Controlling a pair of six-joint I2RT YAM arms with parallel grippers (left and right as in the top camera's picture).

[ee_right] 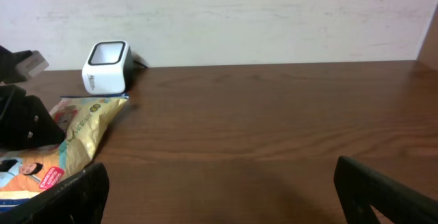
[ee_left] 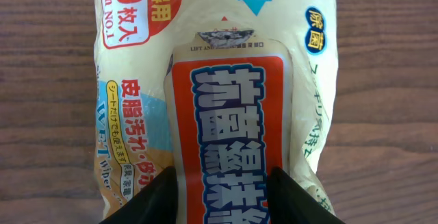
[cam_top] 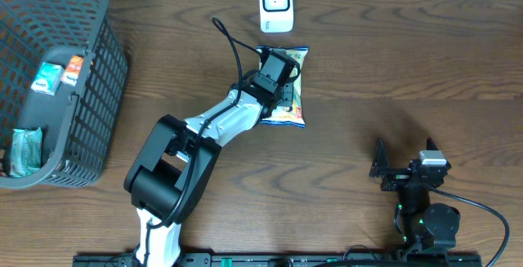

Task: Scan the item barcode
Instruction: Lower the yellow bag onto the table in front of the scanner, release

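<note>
The two dark fingers (ee_left: 154, 198) of the left gripper (ee_left: 222, 174) are closest to my left wrist camera. They stand partly apart, one on each side of the orange label flap of the wet wipes pack (ee_left: 226, 80). The flap looks flat between them and I see no pinch, so I read this gripper as released and hanging just above the pack.

The pack (cam_top: 291, 113) lies flat on the table (cam_top: 384, 71), just in front of the white scanner (cam_top: 276, 4) and not touching it. Its long axis runs away from the robot. One short end points to the scanner and the other to the base of the arm. The printed face with the flap is up, and I find no barcode on it, so I judge that the code is on the hidden side.

I think the step in hand is handling the pack at the scanner, and I cannot confirm a scan. The next move, in my opinion, calls for closing across the narrow width, lifting, and turning the pack until the hidden face meets the scanner window.

The right gripper (ee_right: 219, 176) is wide apart with nothing in it, well away from the pack.
</note>
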